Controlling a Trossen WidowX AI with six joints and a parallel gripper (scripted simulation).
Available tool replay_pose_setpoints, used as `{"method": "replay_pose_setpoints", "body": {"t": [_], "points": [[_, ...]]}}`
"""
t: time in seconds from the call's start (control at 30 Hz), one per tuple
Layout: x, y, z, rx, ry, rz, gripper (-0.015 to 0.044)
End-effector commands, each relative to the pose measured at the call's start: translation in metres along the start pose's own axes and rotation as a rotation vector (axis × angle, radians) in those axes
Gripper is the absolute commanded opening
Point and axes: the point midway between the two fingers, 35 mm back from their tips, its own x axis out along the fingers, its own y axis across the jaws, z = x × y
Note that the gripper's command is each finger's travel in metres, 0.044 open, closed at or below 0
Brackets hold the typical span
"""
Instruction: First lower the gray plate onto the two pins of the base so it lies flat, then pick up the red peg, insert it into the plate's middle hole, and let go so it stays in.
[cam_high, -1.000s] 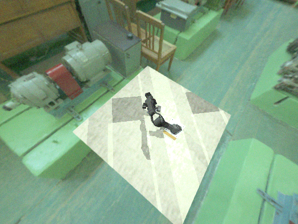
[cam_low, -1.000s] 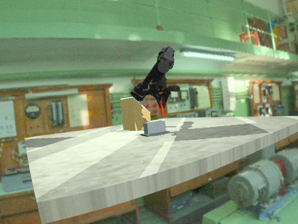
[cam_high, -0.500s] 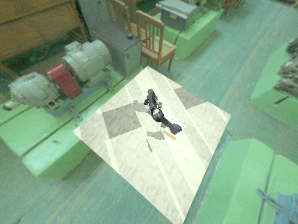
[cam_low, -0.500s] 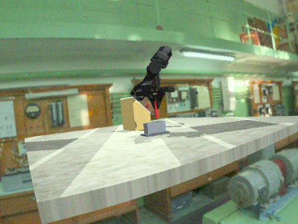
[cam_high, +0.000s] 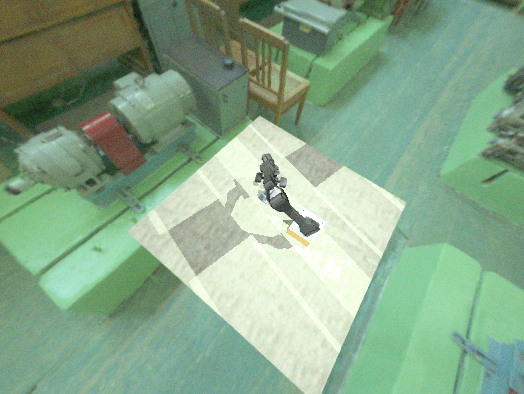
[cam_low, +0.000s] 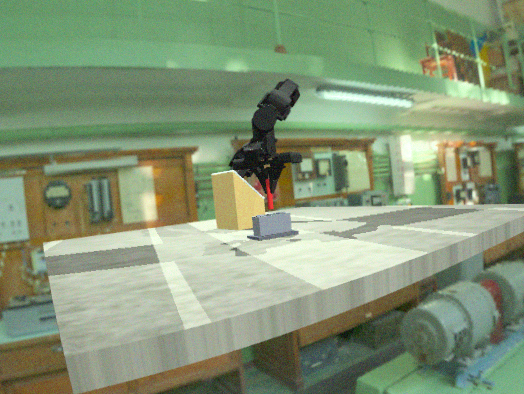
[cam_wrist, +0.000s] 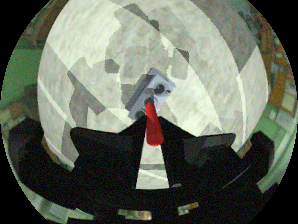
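Observation:
My gripper (cam_low: 270, 186) is shut on the red peg (cam_low: 271, 201) (cam_wrist: 154, 131), which points down, nearly upright. In the exterior view the peg's lower end is just above the top of the gray plate (cam_low: 271, 225) (cam_wrist: 154, 94). The plate lies flat on the base (cam_low: 294, 233), whose thin flange shows under it. In the wrist view the peg's far end overlaps the plate's middle hole; the outer two holes show on either side. Whether the tip touches the hole cannot be told. In the top view the arm mostly hides the plate.
A tan block (cam_low: 231, 202) (cam_high: 298, 237) with a sloping white top stands beside the plate in the exterior view, close to the arm. The pale patterned table (cam_low: 125, 310) (cam_high: 280, 305) carries the plate and base, with the arm's shadow across it.

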Motion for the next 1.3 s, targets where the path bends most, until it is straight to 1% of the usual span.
{"method": "replay_pose_setpoints", "body": {"t": [0.0,0.57,1.0,1.27], "points": [[0.000,-0.001,0.001,-0.002,-0.001,-0.002,0.0000],[0.000,0.000,0.000,0.000,0.000,0.000,0.0000],[0.017,-0.001,0.001,-0.002,0.000,-0.002,0.0000],[0.015,0.000,0.000,-0.007,-0.004,-0.004,0.0000]]}}
